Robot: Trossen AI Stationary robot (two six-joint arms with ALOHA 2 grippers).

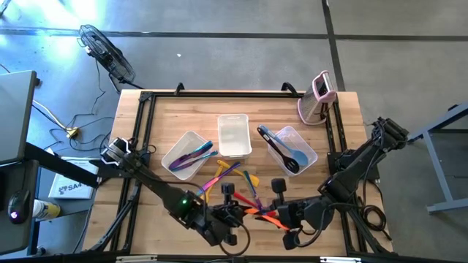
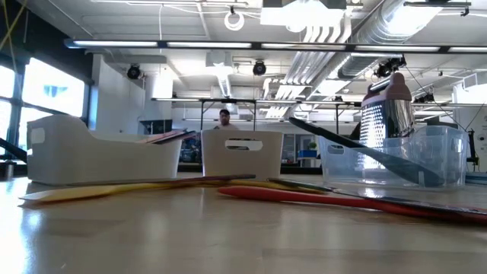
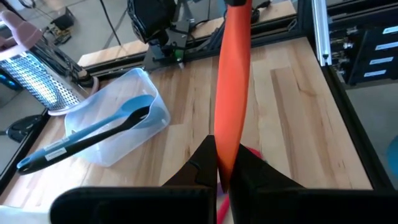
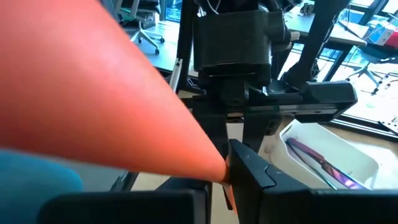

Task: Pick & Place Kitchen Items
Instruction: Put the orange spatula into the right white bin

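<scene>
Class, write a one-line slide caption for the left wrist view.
Left tool shut on an orange utensil, with a blue spoon resting in a clear tub beyond.

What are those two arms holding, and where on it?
Both hold one orange utensil: the left tool pinches one end of its long flat body, the right tool a little way along.

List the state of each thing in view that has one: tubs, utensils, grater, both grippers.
Left tub: holds purple and blue utensils.
Middle tub: upright; contents unclear.
Right tub: holds blue and black utensils.
Orange utensil: held by both grippers.
Loose utensils: lying flat on the table.
Grater: upright, untouched.
Left gripper: jaws shut on orange utensil.
Right gripper: jaws shut on orange utensil.
</scene>
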